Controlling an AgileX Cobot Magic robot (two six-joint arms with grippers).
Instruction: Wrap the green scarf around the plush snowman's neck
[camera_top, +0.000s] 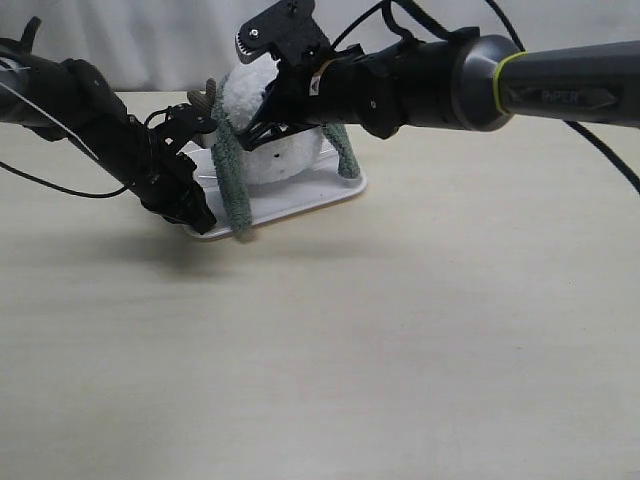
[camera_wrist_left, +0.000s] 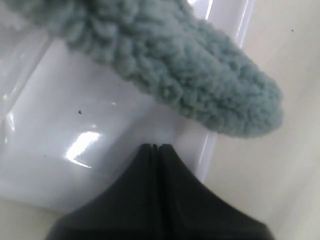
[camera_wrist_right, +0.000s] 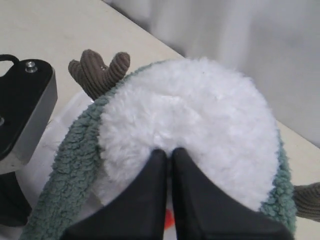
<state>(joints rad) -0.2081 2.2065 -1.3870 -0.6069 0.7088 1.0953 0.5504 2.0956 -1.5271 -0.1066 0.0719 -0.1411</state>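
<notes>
The plush snowman stands on a white tray at the back of the table. The green scarf lies round its neck, with one end hanging to the tray's front edge and the other down the far side. My right gripper reaches across to the snowman's face. In the right wrist view it is shut against the white head, with a sliver of orange nose in the slit. My left gripper is shut and empty, low over the tray beside the scarf's rounded end.
Brown twig arms stick out on both sides of the snowman. The left arm's wrist crowds the tray's left corner, and the right arm spans the back right. A pale tabletop stretches toward the front.
</notes>
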